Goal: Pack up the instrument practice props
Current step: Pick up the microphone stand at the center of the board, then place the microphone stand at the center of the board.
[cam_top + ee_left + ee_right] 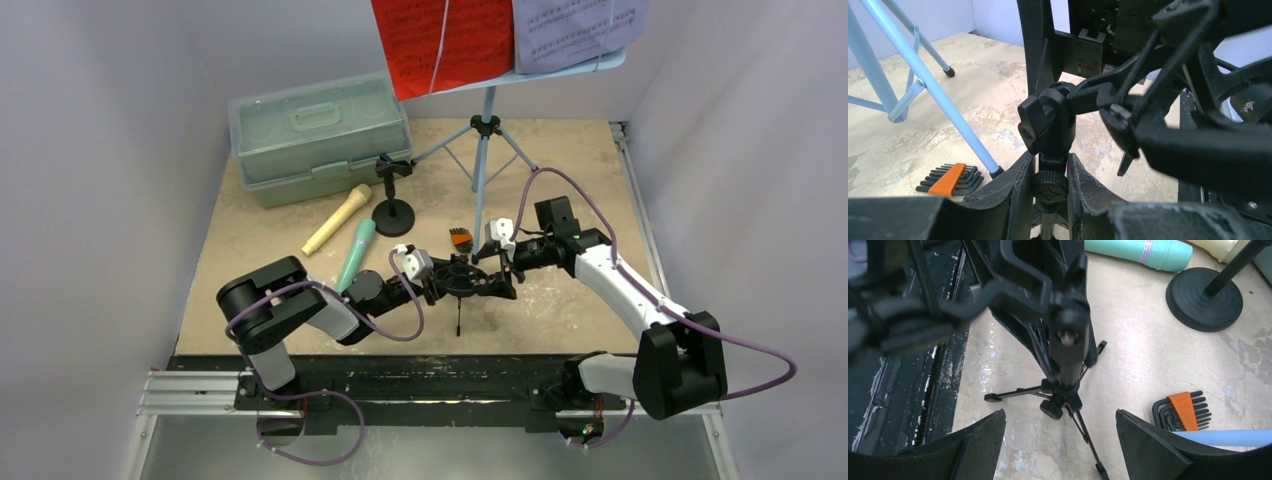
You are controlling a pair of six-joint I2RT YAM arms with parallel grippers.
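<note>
**Tripod mic holder pinched high by left arm; right arm standing off**

Obs. The tripod mic holder (pixel 462 277) stands on the desk (pixel 560 310) at centre frame in the top view, between the two arms. Its three legs are splayed on the surface and its stem is roughly upright. The ring-top clip is tipped over at the head.

Left gripper (pixel 1049 165): comes in level from the left of the frame. In its wrist view the jaws are drawn narrow and press on either side of the knurled collar high on the stem. The grip line therefore crosses the stem's long axis at a right angle.

Right gripper (pixel 1058 415): jaws spread wide and holding nothing. It faces the holder from the right of the frame, just beside the head. Its wrist view shows the stem and legs ahead, centred between the fingers and not touched.

Elsewhere, the teal microphone (pixel 356 254) and tan microphone (pixel 337 219) lie left of centre. The round-base mic holder (pixel 393 200) stands above them. The light-blue music rack (pixel 484 150) stands at upper centre, carrying the red sheet (pixel 442 40) and purple sheet (pixel 575 30).

Judgement. The holder is the step in hand and the left arm has it. The green case (pixel 320 135), upper left, looks to have its lid down. It lies on the left arm's side, so a carry there should fall to that arm. Even with the high grip, the head-heavy top may swing.
</note>
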